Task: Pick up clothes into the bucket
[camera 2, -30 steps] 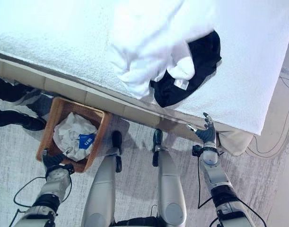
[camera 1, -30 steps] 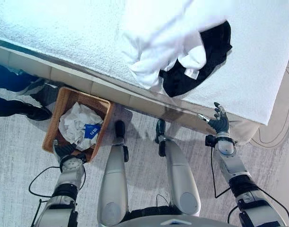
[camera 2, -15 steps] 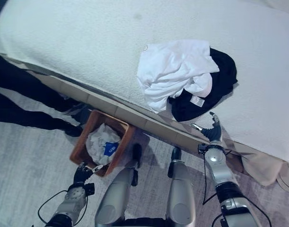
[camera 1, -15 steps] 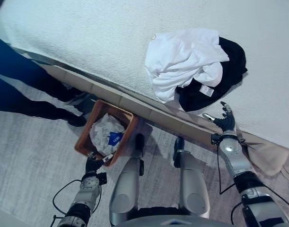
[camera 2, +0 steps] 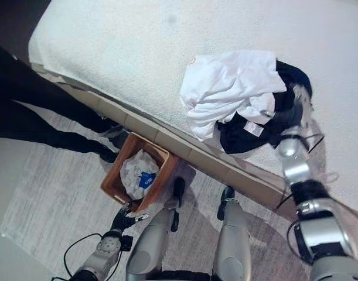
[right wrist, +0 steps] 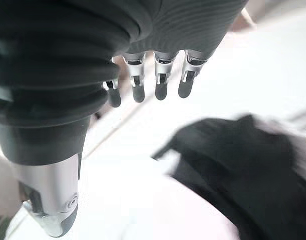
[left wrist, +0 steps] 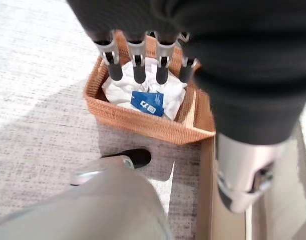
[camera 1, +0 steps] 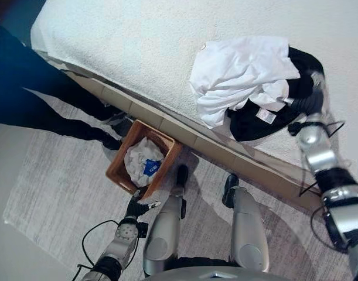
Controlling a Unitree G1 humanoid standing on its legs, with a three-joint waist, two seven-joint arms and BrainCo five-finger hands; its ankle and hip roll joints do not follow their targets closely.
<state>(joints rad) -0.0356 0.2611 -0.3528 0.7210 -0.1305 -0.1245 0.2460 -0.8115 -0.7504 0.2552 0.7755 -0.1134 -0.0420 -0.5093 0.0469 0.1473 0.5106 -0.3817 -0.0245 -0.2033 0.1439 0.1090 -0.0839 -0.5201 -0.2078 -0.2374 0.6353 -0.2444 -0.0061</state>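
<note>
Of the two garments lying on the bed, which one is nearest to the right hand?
The black garment. It lies partly under the white garment, toward the robot's right, and the open right hand is at its edge; the white one lies farther off.

A rough woven brown wicker basket (camera 1: 121, 168) holds crumpled white cloth (camera 1: 139, 159); the white bed cover (camera 1: 137, 47) looks nubby like terry; the grey carpet (camera 1: 55, 175) is matt.

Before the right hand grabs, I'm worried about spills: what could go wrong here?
The white garment overlaps the black garment, so the open right hand may drag both, dropping one. The basket sits off to the left on the floor beside a person's shoes, already holding crumpled clothes; a throw could miss.
</note>
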